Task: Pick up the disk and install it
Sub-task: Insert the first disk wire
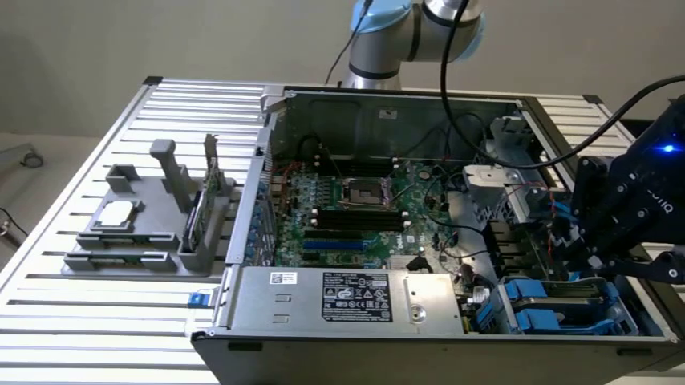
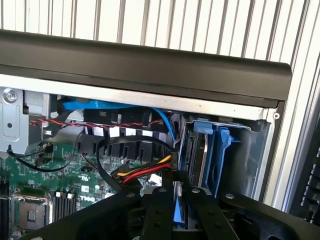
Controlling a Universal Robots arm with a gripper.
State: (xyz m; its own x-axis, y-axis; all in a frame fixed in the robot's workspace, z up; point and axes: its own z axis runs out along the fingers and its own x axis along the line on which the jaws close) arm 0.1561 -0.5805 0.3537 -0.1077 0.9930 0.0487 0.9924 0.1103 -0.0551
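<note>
While the gripper (image 2: 176, 192) hangs low over the corner of the open computer case (image 1: 354, 120), its jaws look clenched on a thin blue strip, which we take to be the carrier edge of the disk (image 2: 195, 155). The disk stands on edge and reaches away from the fingertips into the drive bay (image 2: 260, 150), at the exterior view's right, well apart from the parts tray (image 1: 139, 241) on the slatted worktop (image 1: 96, 321). We judge the hold to be narrow, on plastic rather than on the metal body. If the carrier meets the bay guides at a slant, the disk could twist in the jaws or bind partway. We cannot tell from either view whether it is seated or only partly in, so pressing on blindly could strain the connector end. The yellow, red and black power bundle (image 2: 145, 174) and a looping black cable (image 2: 102, 165) lie just beside the fingers, and one of them could catch, get dragged, or be pinched against the bay. A blue data cable (image 2: 100, 105) crosses near the bay mouth and could be trapped behind the disk. The motherboard (image 2: 30, 175) sits near enough that a sideways swing would reach it.
</note>
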